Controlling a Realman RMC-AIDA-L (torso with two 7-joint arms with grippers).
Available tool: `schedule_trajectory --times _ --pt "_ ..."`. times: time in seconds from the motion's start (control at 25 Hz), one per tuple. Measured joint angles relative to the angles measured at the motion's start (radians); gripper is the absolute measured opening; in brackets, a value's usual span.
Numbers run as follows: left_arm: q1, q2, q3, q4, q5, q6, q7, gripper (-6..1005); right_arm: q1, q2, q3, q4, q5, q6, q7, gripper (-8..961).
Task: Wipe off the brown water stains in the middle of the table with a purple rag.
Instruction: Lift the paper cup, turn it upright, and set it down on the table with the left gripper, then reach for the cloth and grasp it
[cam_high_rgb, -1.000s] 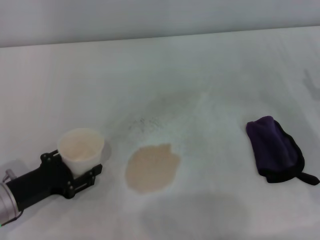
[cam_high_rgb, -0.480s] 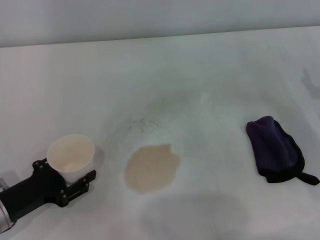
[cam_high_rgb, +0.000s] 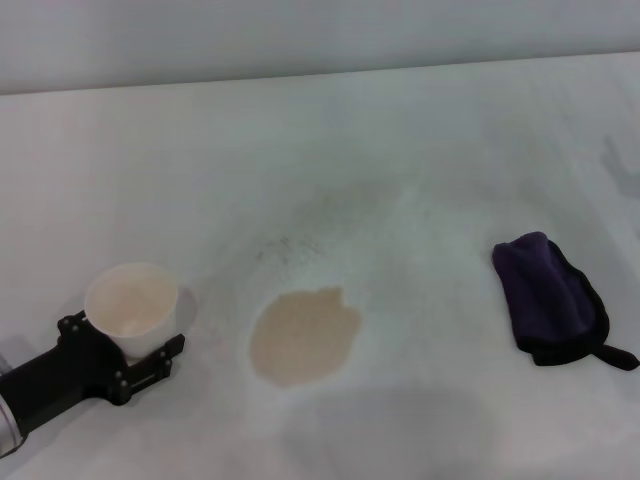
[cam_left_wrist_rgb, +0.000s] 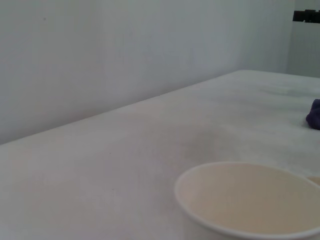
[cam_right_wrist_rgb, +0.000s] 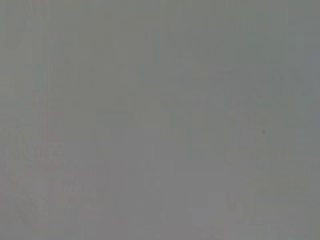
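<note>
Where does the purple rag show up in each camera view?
Head view: the rag lies on the table's right side, apart from the brown stain.
Left wrist view: only a purple sliver at the right edge.
Right wrist view: not in it, just plain grey.
Shared landmark: the paper cup, held in the left gripper, fills the left wrist view's foreground.

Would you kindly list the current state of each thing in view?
White paper cup: upright, held in the left gripper.
Tan roundish puddle: unwiped, mid-table.
Dark purple folded rag: untouched, lying on the white table.
Right gripper: just a fingertip in view, at the left wrist view's upper right edge.
</note>
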Motion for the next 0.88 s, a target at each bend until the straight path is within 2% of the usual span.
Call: schedule_trajectory --times 0.44,0.52,0.88 --pt "-0.012 -0.001 0.000 0.002 -0.003 -0.033 -0.003 725 0.007 0.000 0.000 0.001 0.000 0.000 0.001 856" --pt "-0.013 -0.001 0.000 0.002 -0.003 -0.033 0.000 860 0.008 0.000 0.000 0.001 0.000 0.000 0.001 856" --pt "0.002 -0.001 0.000 0.013 -0.025 -0.027 0.044 894 0.008 0.000 0.000 0.001 0.000 0.000 0.002 856"
